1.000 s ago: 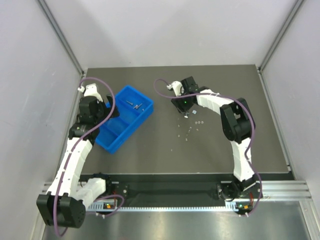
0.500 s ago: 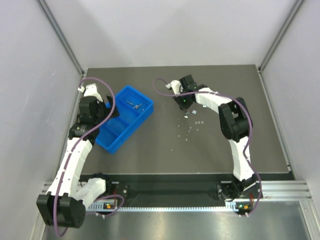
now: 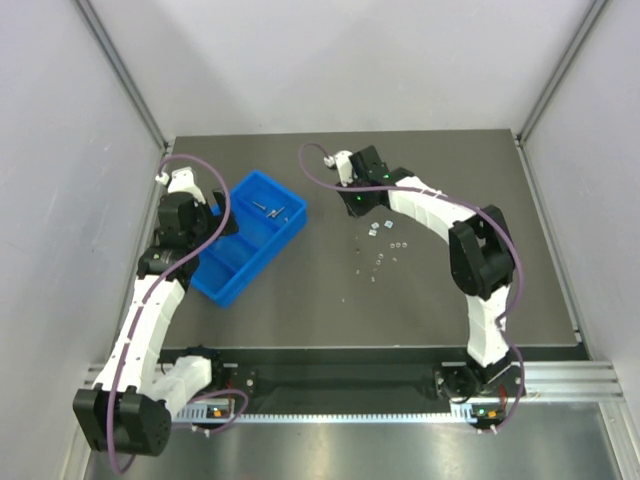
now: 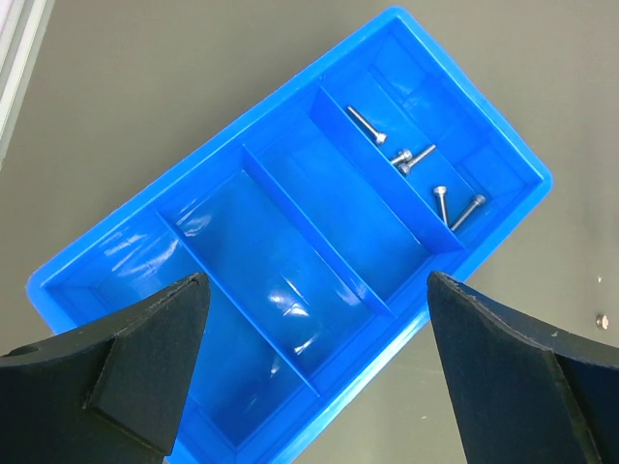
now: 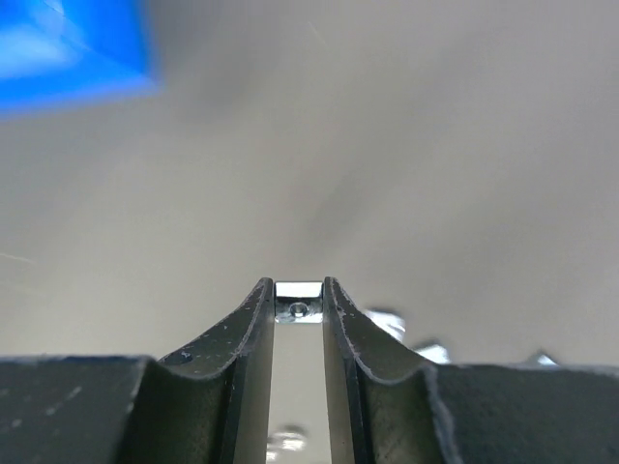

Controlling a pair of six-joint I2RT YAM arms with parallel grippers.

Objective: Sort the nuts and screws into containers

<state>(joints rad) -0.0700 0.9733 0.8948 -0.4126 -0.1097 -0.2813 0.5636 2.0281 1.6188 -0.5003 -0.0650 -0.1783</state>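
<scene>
The right hand (image 5: 297, 290), now pinching a nut (image 5: 299, 307), has shifted toward the tray (image 3: 240, 258).

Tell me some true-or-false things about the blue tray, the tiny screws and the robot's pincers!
1. The screws lie in an end compartment of the blue tray. True.
2. The left pincer is squeezing a screw. False: it is open and holds nothing, above the tray.
3. The right pincer pinches a small nut between its fingertips. True.
4. Every nut is inside the tray. False: loose nuts lie on the table, to the right of the tray.
5. The neighbouring compartment, next to the screws, is packed with nuts. False: it looks empty.
</scene>
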